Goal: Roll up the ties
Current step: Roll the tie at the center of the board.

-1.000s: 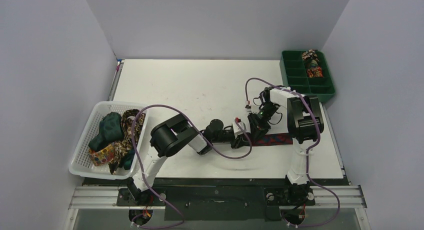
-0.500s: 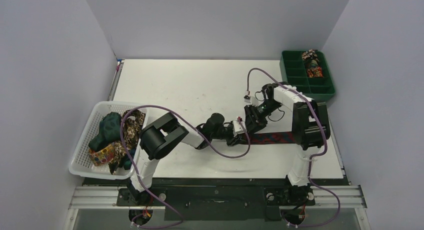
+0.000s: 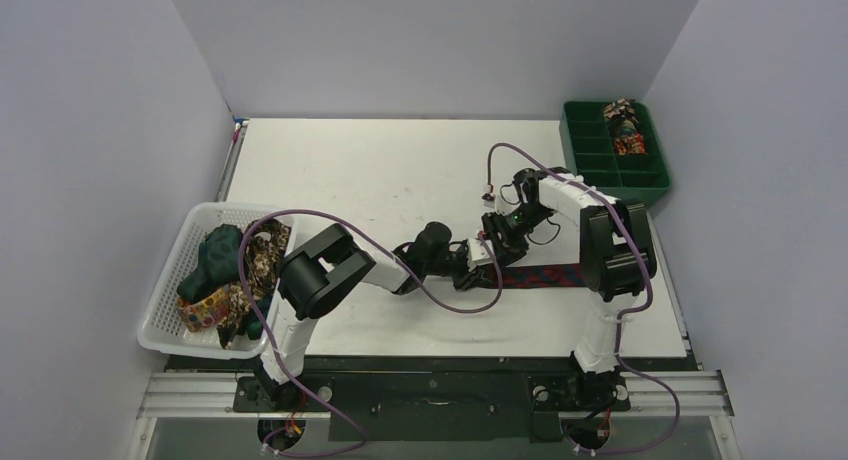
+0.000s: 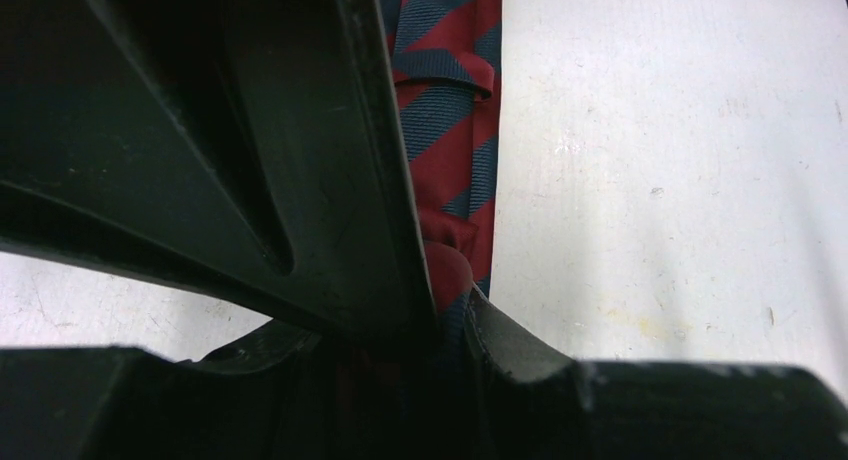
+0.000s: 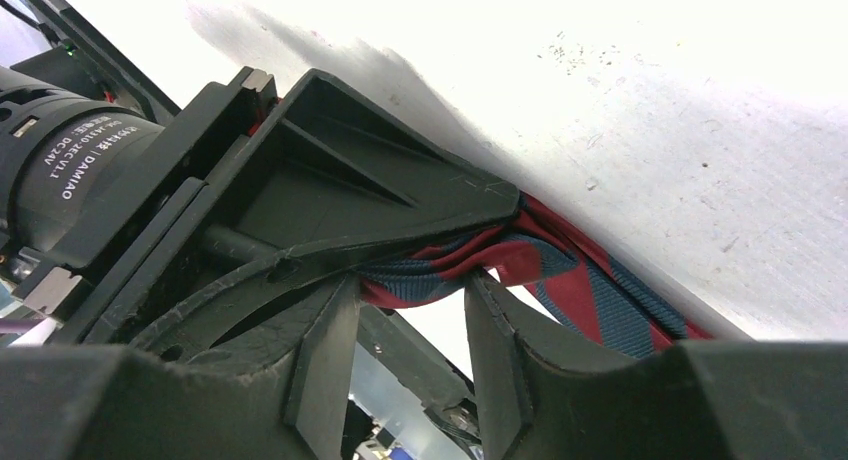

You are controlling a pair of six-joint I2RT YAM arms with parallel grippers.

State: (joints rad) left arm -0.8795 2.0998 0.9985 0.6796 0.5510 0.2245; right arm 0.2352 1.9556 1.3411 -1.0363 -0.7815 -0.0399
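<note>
White desk (image 3: 380, 170) is filling most of this walled cell, and the navy-and-red striped tie (image 3: 545, 276) is lying flat on its right half, nearer the front edge than the back, with both sets of jaws meeting over its inner end. The left jaws are pinching that end; on the left wrist camera I am seeing the cloth squeezed between them. The right jaws are standing spread just beside them, straddling the bunched fold without gripping it. I am judging this as the start of the roll, so I am aiming to close the right jaws on the fold close against the left ones. Then I am turning the end over itself, holding the strip straight and lightly taut so the coil is building evenly. Room is tightest where the two wrists are crowding each other, so I am watching for a clash there. Open desk is lying behind and to the left. The white basket (image 3: 165, 310) of loose ties (image 3: 225, 270) and the green tray (image 3: 590, 170) are sitting well apart from the work.
</note>
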